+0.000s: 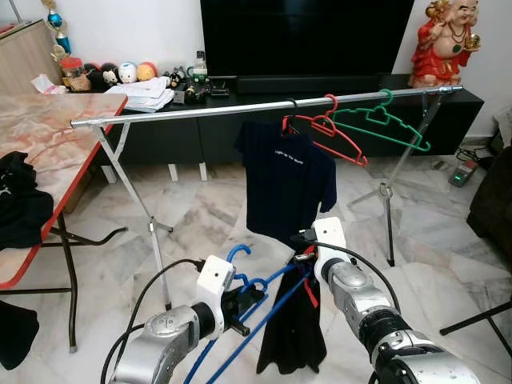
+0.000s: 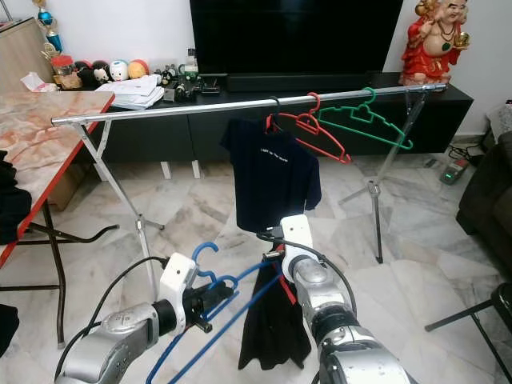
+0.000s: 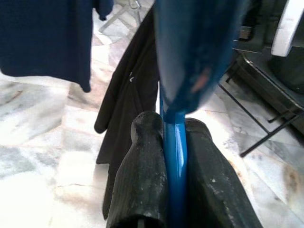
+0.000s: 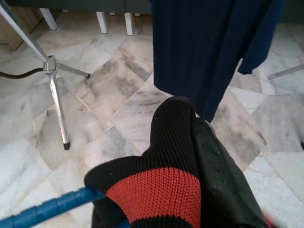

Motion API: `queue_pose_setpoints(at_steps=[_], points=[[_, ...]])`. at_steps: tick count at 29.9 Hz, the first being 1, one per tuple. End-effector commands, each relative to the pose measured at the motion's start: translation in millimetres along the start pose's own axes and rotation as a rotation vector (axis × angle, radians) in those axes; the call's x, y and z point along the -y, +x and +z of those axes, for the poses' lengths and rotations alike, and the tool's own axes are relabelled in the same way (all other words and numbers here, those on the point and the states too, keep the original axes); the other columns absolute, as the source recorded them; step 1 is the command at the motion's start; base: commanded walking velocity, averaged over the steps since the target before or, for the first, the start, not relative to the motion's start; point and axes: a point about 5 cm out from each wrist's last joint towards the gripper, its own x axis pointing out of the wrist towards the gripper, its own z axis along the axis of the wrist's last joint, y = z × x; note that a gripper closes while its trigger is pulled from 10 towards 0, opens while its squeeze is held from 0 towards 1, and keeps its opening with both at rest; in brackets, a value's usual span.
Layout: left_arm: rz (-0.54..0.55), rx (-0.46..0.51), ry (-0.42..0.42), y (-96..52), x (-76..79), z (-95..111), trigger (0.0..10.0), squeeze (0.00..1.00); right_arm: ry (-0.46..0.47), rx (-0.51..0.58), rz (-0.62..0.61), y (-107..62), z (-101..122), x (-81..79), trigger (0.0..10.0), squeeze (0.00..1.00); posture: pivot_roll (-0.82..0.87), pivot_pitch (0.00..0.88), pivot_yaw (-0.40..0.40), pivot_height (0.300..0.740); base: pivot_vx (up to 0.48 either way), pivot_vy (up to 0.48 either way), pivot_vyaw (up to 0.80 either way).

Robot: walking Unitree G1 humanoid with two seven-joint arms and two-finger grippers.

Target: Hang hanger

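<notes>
Pinching a glossy blue hanger (image 3: 175,156), left gripper (image 1: 240,308); right gripper (image 1: 308,264) nips ribbed black knit (image 4: 175,137).

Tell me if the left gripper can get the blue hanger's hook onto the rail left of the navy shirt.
Probably yes. The left gripper is shut on the blue hanger, and the rail is bare left of the navy shirt. But it must rise a lot, and the right gripper holds the black garment.
</notes>
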Motion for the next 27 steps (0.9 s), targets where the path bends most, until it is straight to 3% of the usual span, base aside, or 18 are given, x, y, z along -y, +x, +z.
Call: queue_pose_setpoints(at_steps=[1,18,24,27], points=[[0.046,0.032,0.001,-1.4,-8.3,7.1,10.0,0.0,0.073,0.009,0.014,-0.5,0.0,-0.5,10.0,0.0,0.09,0.033,0.002,0.74,0.0,0.0,0.0],[0.107,0.08,0.014,-1.0,-12.5,14.4,10.0,0.0,-0.017,-0.004,-0.013,-0.9,1.6,3.3,10.0,0.0,0.1,0.037,-0.002,0.74,0.0,0.0,0.0],[0.072,0.095,0.018,2.2,-8.1,20.5,10.0,0.0,-0.012,0.006,-0.005,-1.1,2.5,2.4,10.0,0.0,0.09,0.037,-0.003,0.74,0.0,0.0,0.0],[-0.01,0.079,0.006,2.6,1.9,16.4,10.0,0.0,-0.019,0.064,0.031,-0.5,14.6,-2.8,10.0,0.0,0.09,0.036,-0.003,0.74,0.0,0.0,0.0]])
